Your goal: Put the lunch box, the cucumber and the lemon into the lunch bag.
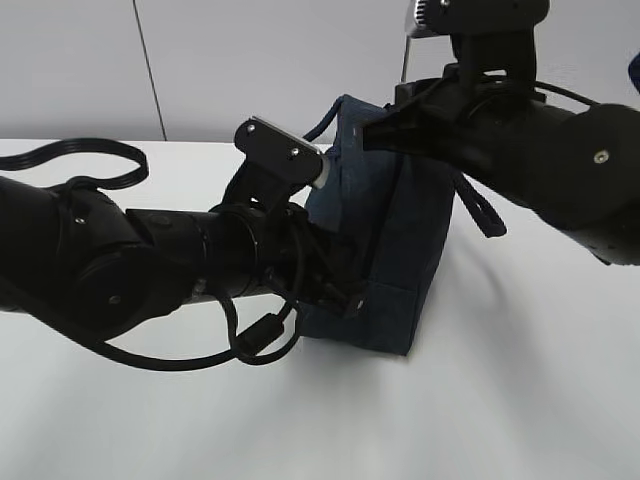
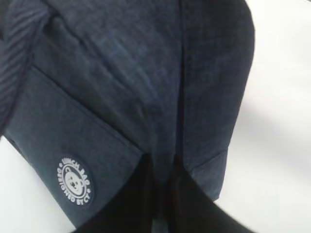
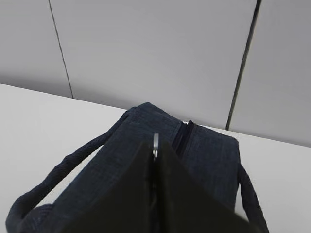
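The dark navy lunch bag point(image 1: 395, 240) stands upright on the white table. My left gripper point(image 1: 342, 292) is at the bag's lower left side; in the left wrist view it point(image 2: 162, 165) is shut on a fold of the bag's fabric point(image 2: 146, 87). My right gripper point(image 1: 375, 135) is on the bag's top; in the right wrist view it point(image 3: 155, 149) is shut on the metal ring pull point(image 3: 155, 140) beside the zipper point(image 3: 183, 135). The lunch box, the cucumber and the lemon are out of view.
The bag's loop handles hang at both sides point(image 3: 63, 170) point(image 3: 250, 194). A round white logo patch point(image 2: 74, 181) sits on the bag's side. A black cable point(image 1: 70, 155) loops off my left arm at the far left. A grey wall point(image 3: 155, 48) stands behind.
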Robot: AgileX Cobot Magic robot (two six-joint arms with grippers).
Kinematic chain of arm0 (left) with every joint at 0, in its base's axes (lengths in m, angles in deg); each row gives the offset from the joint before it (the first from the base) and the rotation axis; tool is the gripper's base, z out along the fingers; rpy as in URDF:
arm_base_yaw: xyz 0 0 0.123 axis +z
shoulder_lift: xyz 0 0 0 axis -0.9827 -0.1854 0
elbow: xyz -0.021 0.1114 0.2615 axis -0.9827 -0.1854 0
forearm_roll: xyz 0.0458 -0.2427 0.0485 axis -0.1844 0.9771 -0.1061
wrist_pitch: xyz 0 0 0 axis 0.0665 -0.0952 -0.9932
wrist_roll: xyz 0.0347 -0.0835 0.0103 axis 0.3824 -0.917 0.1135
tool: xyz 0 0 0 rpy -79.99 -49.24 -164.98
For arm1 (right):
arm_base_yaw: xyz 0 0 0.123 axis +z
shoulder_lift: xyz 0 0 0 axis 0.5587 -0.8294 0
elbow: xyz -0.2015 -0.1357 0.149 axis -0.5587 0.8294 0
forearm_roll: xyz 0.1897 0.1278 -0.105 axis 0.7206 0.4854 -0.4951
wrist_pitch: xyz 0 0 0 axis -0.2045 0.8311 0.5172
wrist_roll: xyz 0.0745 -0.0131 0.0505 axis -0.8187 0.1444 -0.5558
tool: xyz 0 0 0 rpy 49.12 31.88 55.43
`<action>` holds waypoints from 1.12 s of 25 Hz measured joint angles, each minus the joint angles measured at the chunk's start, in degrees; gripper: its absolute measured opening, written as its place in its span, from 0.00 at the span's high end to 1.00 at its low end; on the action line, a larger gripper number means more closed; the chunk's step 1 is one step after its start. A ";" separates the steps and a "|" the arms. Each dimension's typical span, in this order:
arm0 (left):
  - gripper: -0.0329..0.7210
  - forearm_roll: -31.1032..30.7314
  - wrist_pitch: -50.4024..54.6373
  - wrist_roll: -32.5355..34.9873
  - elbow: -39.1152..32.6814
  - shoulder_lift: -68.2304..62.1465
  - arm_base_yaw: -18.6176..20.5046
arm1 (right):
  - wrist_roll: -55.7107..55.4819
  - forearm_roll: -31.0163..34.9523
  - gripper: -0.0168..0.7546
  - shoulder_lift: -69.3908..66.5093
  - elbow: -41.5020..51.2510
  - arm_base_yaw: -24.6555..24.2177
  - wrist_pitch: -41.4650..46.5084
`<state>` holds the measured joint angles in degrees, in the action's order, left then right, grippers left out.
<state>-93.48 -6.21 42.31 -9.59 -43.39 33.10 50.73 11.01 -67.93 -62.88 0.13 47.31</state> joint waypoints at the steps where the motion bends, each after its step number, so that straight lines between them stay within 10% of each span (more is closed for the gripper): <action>1: 0.95 0.00 0.23 0.00 0.00 0.00 0.00 | 0.07 0.00 0.98 -0.45 -0.55 -0.26 0.14; 28: 0.95 -0.10 0.98 0.00 -0.65 0.00 -0.12 | 0.13 2.07 0.98 -16.58 -25.18 -11.16 19.93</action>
<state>-93.58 -5.22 42.31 -10.24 -43.39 32.98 50.86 13.08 -84.51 -88.06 -11.03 67.24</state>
